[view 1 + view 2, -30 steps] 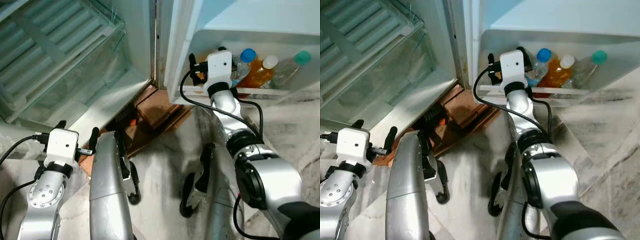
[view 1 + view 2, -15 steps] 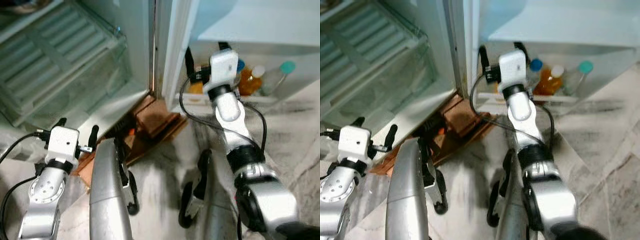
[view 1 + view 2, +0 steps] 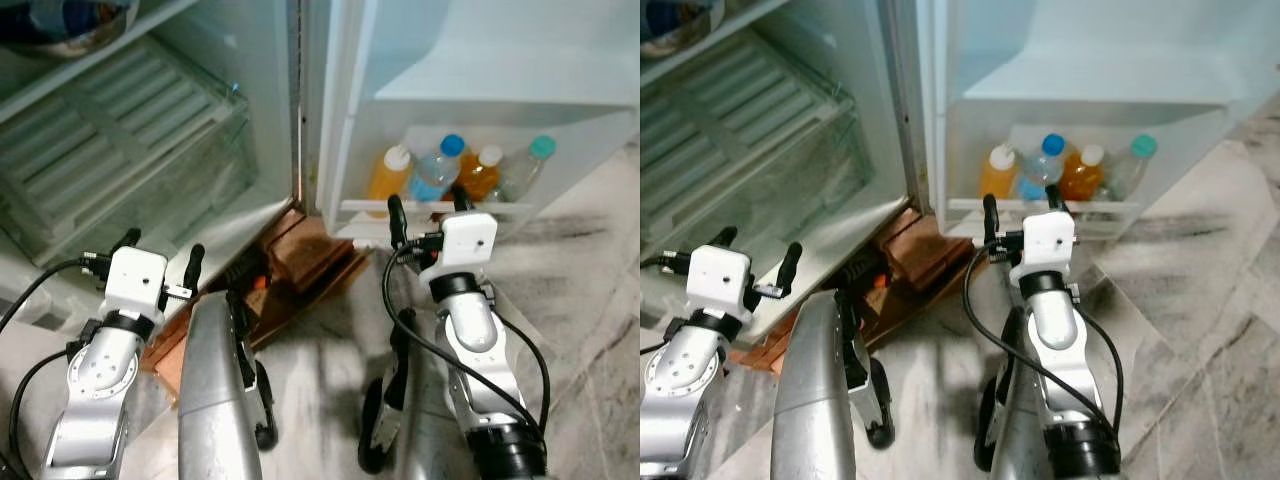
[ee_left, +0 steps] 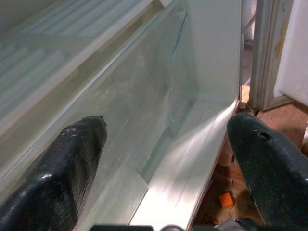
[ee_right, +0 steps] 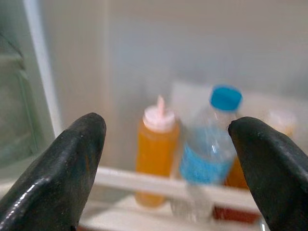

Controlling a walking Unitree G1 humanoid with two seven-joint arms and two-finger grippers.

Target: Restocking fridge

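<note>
Fingers of the right gripper [image 5: 166, 159] spread wide and empty, aimed at the door shelf [image 3: 420, 208] just ahead, apart from it. Lined up in that shelf: an orange squeeze bottle [image 3: 388, 175], a blue-capped water bottle [image 3: 437, 170], an orange juice bottle [image 3: 481, 172] and a teal-capped bottle [image 3: 524, 167]. Fingers of the left gripper [image 4: 166, 154] likewise wide, holding nothing, facing the clear crisper drawer [image 3: 130, 170] low in the fridge.
</note>
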